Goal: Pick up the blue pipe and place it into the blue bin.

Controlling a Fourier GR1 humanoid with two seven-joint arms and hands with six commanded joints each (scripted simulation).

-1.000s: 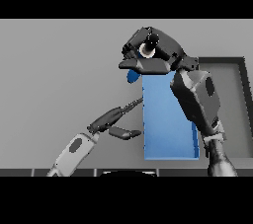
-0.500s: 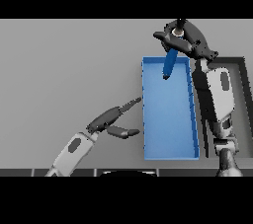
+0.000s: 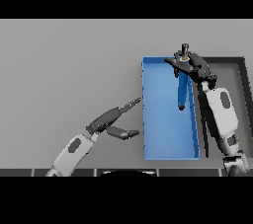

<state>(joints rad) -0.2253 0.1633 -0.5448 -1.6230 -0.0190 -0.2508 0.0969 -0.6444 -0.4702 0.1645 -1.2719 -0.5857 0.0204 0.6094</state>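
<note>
Risk at this point sits mostly with the release, since the blue pipe (image 3: 182, 91) hangs lengthwise inside the outline of the blue bin (image 3: 158, 139), toward its far right side, its upper end under the right hand (image 3: 190, 65) and its lower end pointing toward the robot. Whether the pipe already rests on the bin floor or is held above it cannot be told from the head view. The right hand's fingers (image 3: 174, 62) reach out over the bin's far right corner and appear curled around the pipe's top end, though the exact pinch is hidden by the hand itself. My judgement is that the carrying is nearly done and only letting go and pulling away remain. If the fingers spread while the pipe is tilted, it could tip against the bin's right wall or bounce, and because it lies close to that wall, a sideways drag of the wrist during withdrawal might flick it over the rim toward the dark tray (image 3: 232, 70) just beside the bin. The right forearm also runs along the bin's right edge, so a careless retreat could nudge the bin across the grey bench (image 3: 69, 60). The left hand (image 3: 111, 119) waits left of the bin, fingers relaxed and spread, thumb apart, holding nothing.
</note>
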